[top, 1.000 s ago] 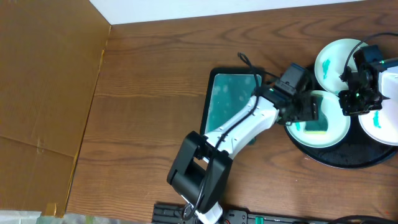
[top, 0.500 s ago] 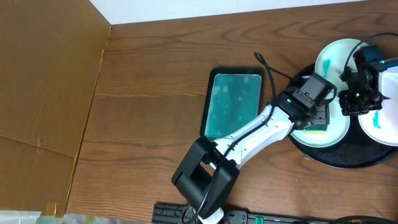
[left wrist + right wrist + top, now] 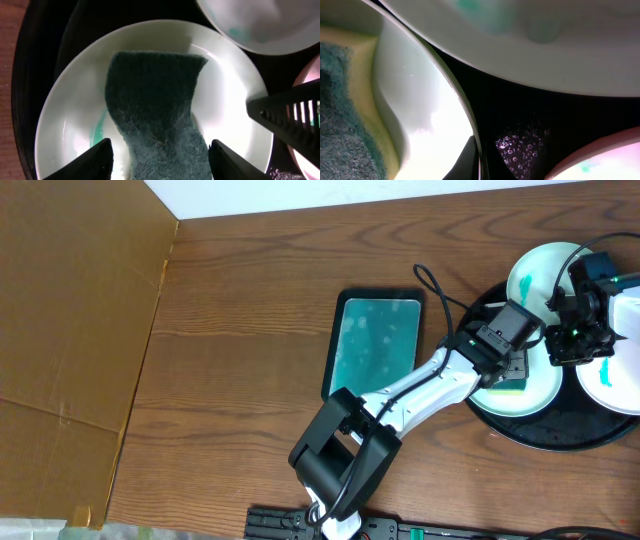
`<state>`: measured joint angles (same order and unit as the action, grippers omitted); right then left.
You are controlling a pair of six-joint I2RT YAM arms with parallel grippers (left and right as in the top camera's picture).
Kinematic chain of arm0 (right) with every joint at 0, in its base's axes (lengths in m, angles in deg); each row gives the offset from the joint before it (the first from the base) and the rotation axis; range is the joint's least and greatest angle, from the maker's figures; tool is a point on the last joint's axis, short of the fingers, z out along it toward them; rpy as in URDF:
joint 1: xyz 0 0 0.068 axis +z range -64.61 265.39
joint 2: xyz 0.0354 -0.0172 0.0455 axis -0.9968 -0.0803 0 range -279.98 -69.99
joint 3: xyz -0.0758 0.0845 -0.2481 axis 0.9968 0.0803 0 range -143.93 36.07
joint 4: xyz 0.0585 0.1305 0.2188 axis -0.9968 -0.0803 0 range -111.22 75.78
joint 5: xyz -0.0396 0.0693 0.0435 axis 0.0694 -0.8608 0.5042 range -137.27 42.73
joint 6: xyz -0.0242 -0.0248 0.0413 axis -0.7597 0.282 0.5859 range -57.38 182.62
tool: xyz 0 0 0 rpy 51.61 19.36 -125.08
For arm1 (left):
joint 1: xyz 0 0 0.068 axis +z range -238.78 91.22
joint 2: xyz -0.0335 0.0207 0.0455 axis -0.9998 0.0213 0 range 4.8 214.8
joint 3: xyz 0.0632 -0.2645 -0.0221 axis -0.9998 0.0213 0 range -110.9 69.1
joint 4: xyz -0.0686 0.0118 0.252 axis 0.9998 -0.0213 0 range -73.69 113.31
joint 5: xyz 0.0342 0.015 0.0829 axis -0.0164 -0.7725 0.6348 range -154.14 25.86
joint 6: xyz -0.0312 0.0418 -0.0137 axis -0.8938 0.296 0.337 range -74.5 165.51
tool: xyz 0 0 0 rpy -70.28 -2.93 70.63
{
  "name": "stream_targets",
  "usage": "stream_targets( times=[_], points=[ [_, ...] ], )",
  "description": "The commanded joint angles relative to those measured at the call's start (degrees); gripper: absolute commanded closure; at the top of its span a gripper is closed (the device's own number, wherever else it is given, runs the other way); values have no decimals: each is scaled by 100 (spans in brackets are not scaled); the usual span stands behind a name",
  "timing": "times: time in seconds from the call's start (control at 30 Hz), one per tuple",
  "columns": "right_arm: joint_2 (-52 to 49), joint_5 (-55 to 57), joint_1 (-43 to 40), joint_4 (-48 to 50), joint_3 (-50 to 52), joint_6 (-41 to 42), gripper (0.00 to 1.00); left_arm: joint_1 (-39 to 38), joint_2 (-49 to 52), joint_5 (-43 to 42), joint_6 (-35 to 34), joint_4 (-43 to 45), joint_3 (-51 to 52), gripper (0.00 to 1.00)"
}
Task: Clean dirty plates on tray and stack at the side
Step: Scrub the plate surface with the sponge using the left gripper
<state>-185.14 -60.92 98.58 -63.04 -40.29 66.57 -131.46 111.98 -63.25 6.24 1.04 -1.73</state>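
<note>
White front plate point(image 3: 540, 395) sits on the left side of the big black tray point(image 3: 545, 438). It's got a teal smear on it, w/ the green sponge point(image 3: 155, 110) lying flat inside. Left tool point(image 3: 161, 159) is right over the sponge now, fingers apart on either side of it, not squeezing afaict. A sec ago that arm was further left, nearer the small teal-lined tray point(image 3: 375, 345), w/ fingers wider, so imo it's swung in and is closing for the pickup. Right tool point(image 3: 477, 165) hasn't budged: closed, looks pinched on this plate's rim to steady it. Back plate point(image 3: 540, 270) and right plate point(image 3: 615, 385) are both on the tray too, smeared. So no real scrubbing yet, and nothing stacked on the table point(image 3: 250, 300).
</note>
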Motion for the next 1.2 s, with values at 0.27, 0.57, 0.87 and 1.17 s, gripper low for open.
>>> stream_targets(
  times=[0.27, 0.57, 0.87, 1.17],
  points=[
    [-26, -33, 4, -24, -7, 74, 98, -81, 501, 280, -179, 310, 11, 43],
    [-26, -33, 4, -24, -7, 72, 98, -81, 573, 284, -166, 306, 11, 60],
    [-26, -28, 2, -26, -7, 72, 98, -74, 553, 619, 142, 264, 7, 81],
    [-26, 11, 2, -24, -7, 72, 98, 37, 549, 2424, 492, -374, -2, 87]
  ],
)
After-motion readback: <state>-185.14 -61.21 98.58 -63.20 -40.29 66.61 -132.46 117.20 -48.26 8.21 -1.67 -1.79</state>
